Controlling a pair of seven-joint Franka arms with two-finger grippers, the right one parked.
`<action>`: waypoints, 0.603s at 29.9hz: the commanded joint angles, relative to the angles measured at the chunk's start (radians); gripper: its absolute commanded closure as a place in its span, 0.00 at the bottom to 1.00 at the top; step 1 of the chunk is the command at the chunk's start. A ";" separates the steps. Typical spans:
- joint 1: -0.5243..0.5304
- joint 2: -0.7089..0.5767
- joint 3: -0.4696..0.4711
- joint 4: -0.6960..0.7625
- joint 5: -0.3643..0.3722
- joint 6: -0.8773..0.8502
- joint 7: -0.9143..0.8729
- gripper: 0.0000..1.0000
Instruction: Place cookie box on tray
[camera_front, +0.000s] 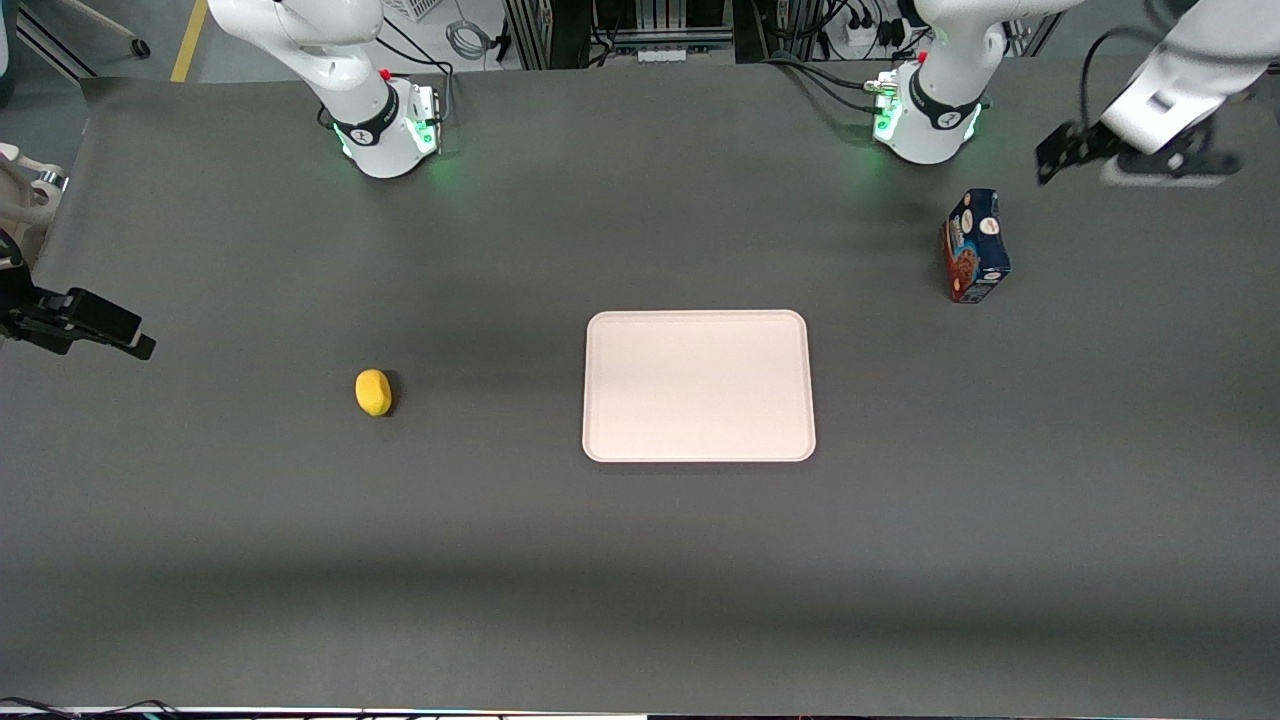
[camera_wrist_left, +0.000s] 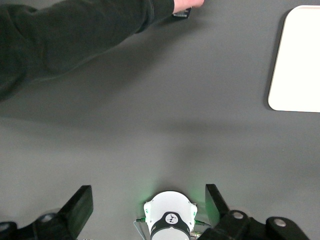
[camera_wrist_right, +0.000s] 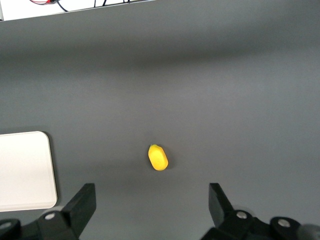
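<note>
The cookie box (camera_front: 975, 245), dark blue with a red-brown cookie picture, stands upright on the dark table near the working arm's base. The tray (camera_front: 698, 385), pale pink-white with rounded corners, lies flat and bare mid-table, nearer the front camera than the box; one end of the tray (camera_wrist_left: 299, 60) shows in the left wrist view. My gripper (camera_front: 1160, 165) hangs above the table, farther from the front camera than the box and more toward the working arm's end. In its wrist view the gripper (camera_wrist_left: 148, 200) is open with only table and the arm's base between the fingers.
A small yellow lemon-like object (camera_front: 373, 392) lies toward the parked arm's end, level with the tray. The working arm's base (camera_front: 925, 120) stands close to the box. A dark-sleeved arm (camera_wrist_left: 75, 37) reaches across the table in the left wrist view, its hand at a small dark thing (camera_wrist_left: 181, 14).
</note>
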 joint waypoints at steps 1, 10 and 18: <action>-0.002 0.100 -0.004 -0.061 0.008 0.161 0.015 0.00; -0.004 0.215 -0.005 -0.136 0.008 0.371 0.015 0.00; -0.004 0.306 -0.007 -0.161 0.009 0.480 0.004 0.00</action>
